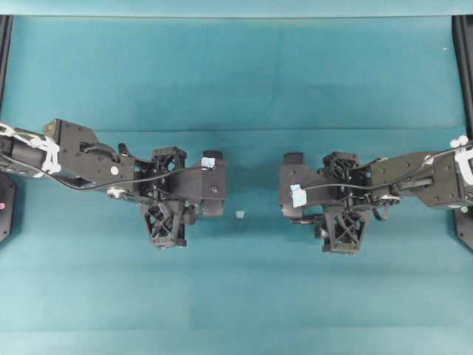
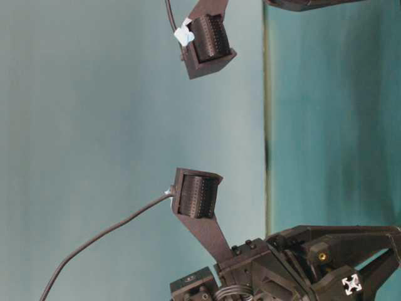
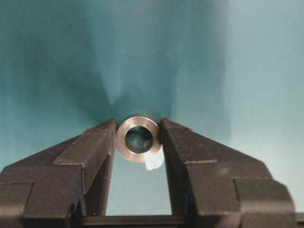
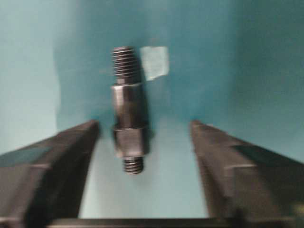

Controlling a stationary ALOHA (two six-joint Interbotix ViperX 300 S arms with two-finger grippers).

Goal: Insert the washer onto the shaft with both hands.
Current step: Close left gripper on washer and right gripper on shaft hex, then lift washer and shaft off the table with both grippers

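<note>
In the left wrist view the washer (image 3: 121, 140), a small silvery ring with a centre hole, shows face-on against the teal mat. My left gripper (image 3: 138, 127) is shut on it, a fingertip touching each side. In the right wrist view the shaft (image 4: 128, 109), a dark stepped cylinder threaded at both ends, lies on the mat between the spread fingers of my right gripper (image 4: 143, 124). It sits nearer the left finger, with a gap on each side. Overhead, the left gripper (image 1: 214, 183) and right gripper (image 1: 292, 186) face each other and hide the washer, but the shaft sticks out by the right gripper.
A pale tape scrap (image 1: 240, 214) lies on the teal mat (image 1: 236, 74) between the two grippers. One scrap (image 3: 153, 161) shows by the washer and another (image 4: 155, 61) beside the shaft's far end. Black frame rails (image 1: 464, 66) stand at the side edges.
</note>
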